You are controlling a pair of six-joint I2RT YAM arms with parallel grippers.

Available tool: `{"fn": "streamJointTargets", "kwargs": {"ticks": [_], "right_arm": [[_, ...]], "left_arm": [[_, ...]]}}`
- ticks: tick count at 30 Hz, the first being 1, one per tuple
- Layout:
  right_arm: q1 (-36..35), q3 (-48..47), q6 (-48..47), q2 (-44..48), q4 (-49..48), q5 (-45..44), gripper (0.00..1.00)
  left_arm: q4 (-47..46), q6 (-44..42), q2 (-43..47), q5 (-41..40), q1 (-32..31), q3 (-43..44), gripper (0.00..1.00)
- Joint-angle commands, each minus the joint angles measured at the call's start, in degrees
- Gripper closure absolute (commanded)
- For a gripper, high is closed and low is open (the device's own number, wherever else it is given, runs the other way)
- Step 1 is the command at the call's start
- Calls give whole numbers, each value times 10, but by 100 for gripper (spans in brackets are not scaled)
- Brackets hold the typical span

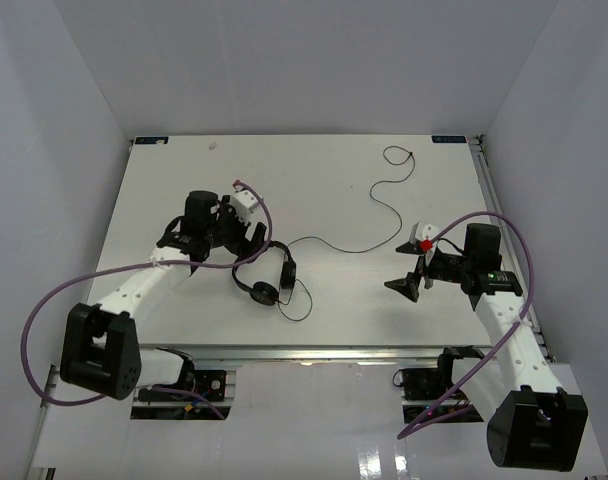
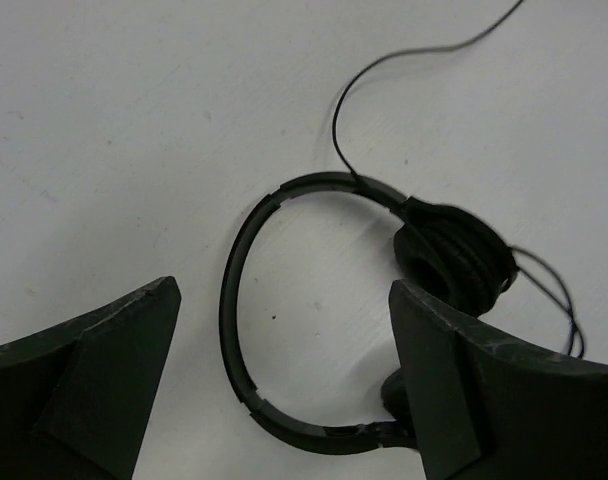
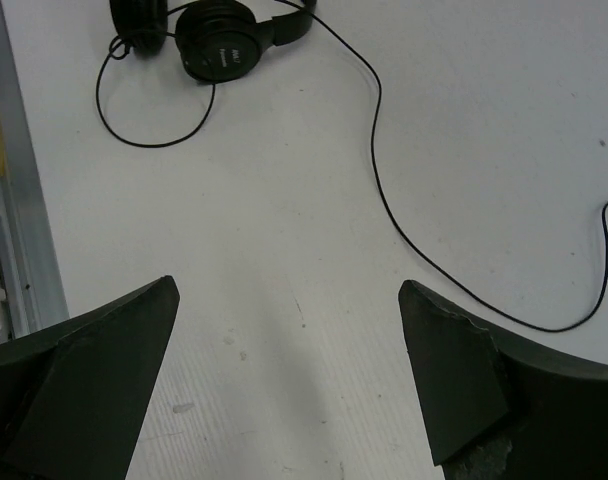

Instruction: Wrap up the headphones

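Observation:
The black headphones (image 1: 267,278) lie flat on the white table (image 1: 314,190), left of centre, with both ear cups toward the near side. Their thin cord (image 1: 354,251) runs right and then back to a loop at the far right. My left gripper (image 1: 246,240) is open just above the headband. In the left wrist view the gripper (image 2: 284,300) has the headband (image 2: 228,305) between its spread fingers and one ear cup (image 2: 452,255) by the right finger. My right gripper (image 1: 409,277) is open and empty over bare table. In the right wrist view (image 3: 287,295) the headphones (image 3: 219,45) are far off and the cord (image 3: 379,170) passes on the right.
A metal rail (image 1: 314,352) runs along the table's near edge and shows in the right wrist view (image 3: 24,200). Thick purple cables (image 1: 44,310) loop beside both arms. White walls enclose the table on three sides.

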State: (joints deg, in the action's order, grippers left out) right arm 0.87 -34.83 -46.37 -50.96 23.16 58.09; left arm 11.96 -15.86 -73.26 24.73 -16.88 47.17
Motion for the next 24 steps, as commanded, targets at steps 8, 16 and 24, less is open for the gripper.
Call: {"fn": "streamJointTargets", "kwargs": {"ticks": [8,16,24], "right_arm": [[1,-1,-79,-6,33,73,2],[1,4,-75,3,33,70,2],[1,0,-69,0,33,78,3]], "left_arm": [[119,-257,-209,62,0,140,21],[159,-298,-304,49,0,207,33],[195,-310,-349,0,-14,226,55]]}}
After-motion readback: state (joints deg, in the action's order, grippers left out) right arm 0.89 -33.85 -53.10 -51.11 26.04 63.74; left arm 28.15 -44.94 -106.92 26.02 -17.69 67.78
